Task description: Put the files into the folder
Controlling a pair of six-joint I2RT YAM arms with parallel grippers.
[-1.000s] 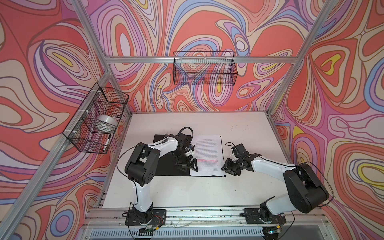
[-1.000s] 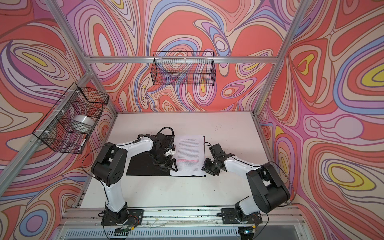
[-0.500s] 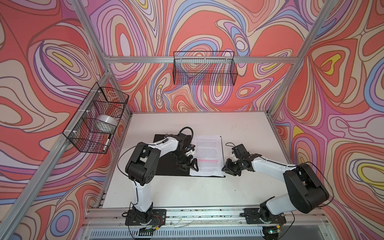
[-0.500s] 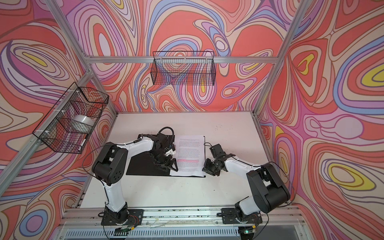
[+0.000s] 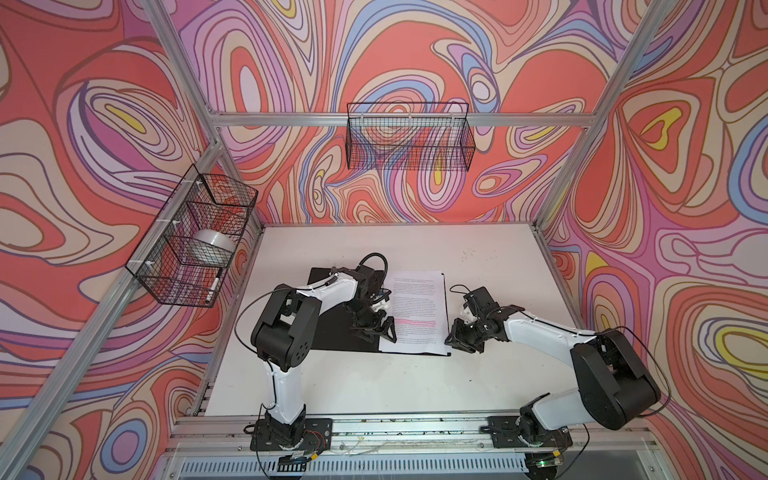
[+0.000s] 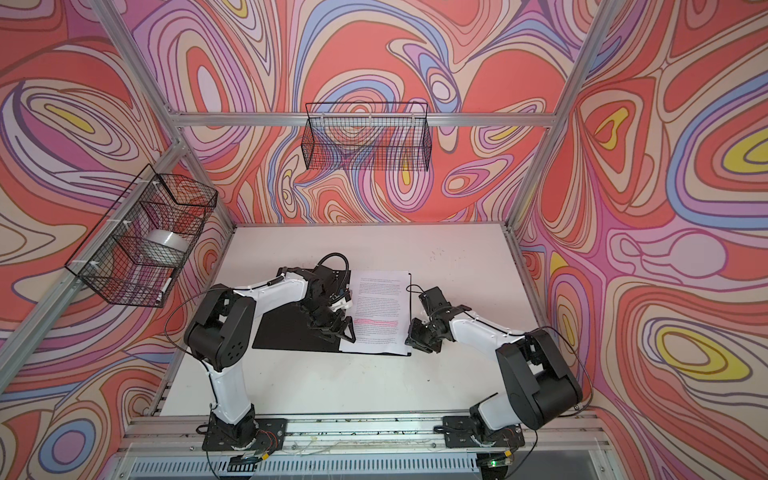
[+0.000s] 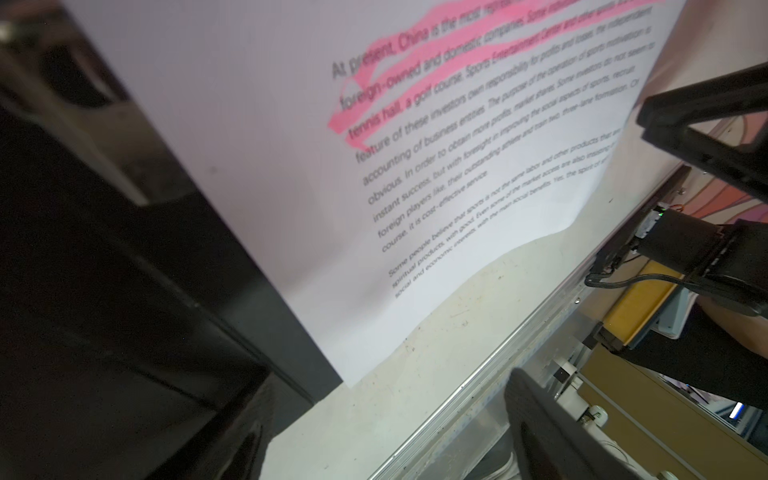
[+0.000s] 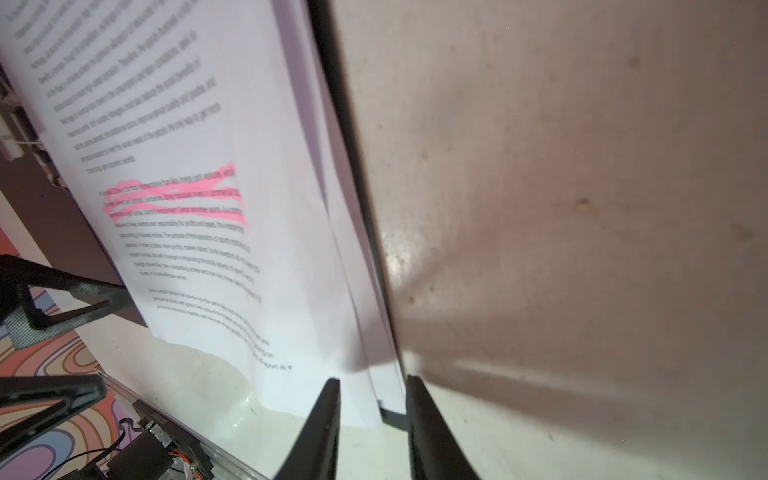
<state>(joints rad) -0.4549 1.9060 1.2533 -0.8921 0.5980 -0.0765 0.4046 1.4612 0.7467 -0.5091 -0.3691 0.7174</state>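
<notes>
The folder lies open on the table, black inside up. The files, white sheets with a pink highlighted band, lie on its right half. My left gripper is open, low over the files' left edge near the spine, holding nothing. My right gripper sits at the files' front right corner. Its jaws stand narrowly apart, astride the paper corner and the folder's black edge.
A wire basket on the left wall holds a white bowl and a pen. Another wire basket hangs on the back wall. An aluminium rail runs along the table's front edge.
The right gripper's jaws have narrowed a little at the files' right edge. Both arms otherwise stay where they were.
</notes>
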